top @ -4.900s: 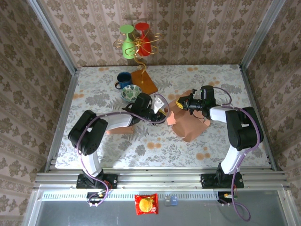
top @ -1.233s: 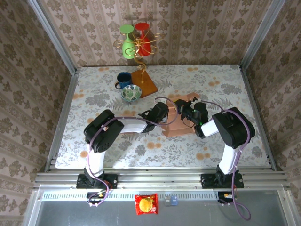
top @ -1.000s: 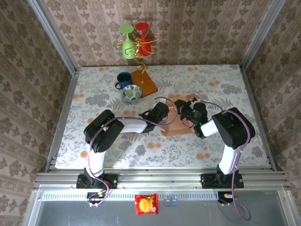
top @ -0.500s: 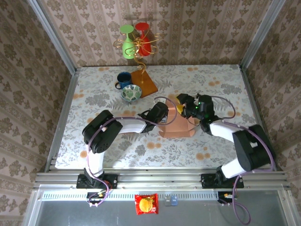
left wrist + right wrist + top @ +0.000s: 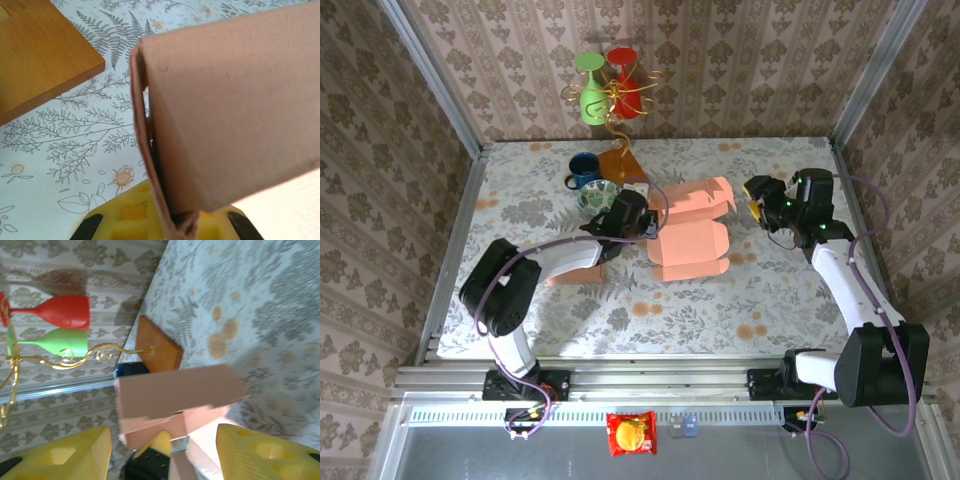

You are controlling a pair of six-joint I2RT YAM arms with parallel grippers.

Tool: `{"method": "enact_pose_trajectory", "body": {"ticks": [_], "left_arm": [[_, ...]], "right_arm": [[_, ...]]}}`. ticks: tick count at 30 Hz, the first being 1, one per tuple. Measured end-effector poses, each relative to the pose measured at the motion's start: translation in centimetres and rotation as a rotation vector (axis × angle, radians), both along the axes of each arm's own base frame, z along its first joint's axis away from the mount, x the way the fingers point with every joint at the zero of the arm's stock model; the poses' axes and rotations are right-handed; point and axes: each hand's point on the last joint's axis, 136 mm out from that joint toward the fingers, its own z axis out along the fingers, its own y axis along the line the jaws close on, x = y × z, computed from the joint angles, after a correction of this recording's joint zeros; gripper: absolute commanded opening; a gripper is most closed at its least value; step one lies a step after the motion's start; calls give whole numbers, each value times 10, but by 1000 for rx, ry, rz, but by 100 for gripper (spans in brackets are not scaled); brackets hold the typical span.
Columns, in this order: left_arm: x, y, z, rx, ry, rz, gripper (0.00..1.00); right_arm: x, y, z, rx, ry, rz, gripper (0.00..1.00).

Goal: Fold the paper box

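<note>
paper box (image 5: 692, 245), mid-tabletop with long axis near-to-far, is clamped at its left edge by the left gripper (image 5: 646, 224); the right gripper (image 5: 758, 198), jaws parted and empty, is moving just right of its far flap.

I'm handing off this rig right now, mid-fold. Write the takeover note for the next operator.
Left gripper: shut on the paper box, pinching doubled layers at its left edge.
Right gripper: open, empty, apart from the box on its left.
Box: mid-table; the near panel lies flat, the far panel looks turned up.
Done: partly folded.
Left: finish the folds, close the flaps.
</note>
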Motion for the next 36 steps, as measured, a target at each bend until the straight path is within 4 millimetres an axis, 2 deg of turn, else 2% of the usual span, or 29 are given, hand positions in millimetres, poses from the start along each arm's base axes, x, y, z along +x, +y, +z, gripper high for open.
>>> {"method": "enact_pose_trajectory", "body": {"ticks": [4, 8, 11, 15, 20, 28, 36], "left_arm": [[-3, 0, 0, -76, 74, -52, 0], [-5, 1, 4, -188, 168, -99, 0], [-3, 0, 14, -309, 222, -129, 0], [1, -1, 19, -442, 291, -145, 0], [-5, -4, 13, -504, 366, -146, 0], [-3, -13, 24, -596, 392, -156, 0], [-8, -19, 8, -634, 496, -163, 0]], "right_arm": [[-5, -9, -1, -64, 20, 24, 55], [1, -2, 4, -101, -5, 119, 47], [5, 6, -6, -87, 7, 187, 45], [7, 15, -10, -34, 13, 234, 35], [9, 21, 1, 10, -49, 247, 46], [2, 33, -24, 162, -46, 219, 57], [14, 39, 16, 226, -213, 249, 59]]}}
